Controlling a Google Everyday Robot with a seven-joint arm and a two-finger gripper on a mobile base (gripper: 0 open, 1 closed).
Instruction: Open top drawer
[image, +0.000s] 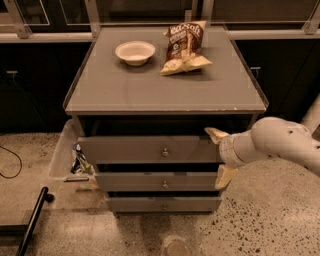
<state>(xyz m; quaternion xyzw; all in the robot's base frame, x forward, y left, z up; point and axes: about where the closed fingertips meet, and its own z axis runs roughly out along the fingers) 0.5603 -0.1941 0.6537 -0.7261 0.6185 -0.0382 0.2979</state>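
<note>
The top drawer (135, 149) is the widest of three grey drawers under the grey table top, with a small round metal knob (164, 152) at its centre. A dark gap shows above its front; its inside is hidden. My gripper (220, 155) is at the right end of that drawer front, open, with one pale fingertip (215, 133) by the drawer's upper right corner and the other (225, 176) down by the middle drawer (150, 182). It holds nothing.
A white bowl (135, 52) and a chip bag (184, 47) sit on the table top (125, 92). The bottom drawer (150, 204) is below. A clear bin with rubbish (70, 152) stands at the left. A black bar (32, 220) lies on the floor at lower left.
</note>
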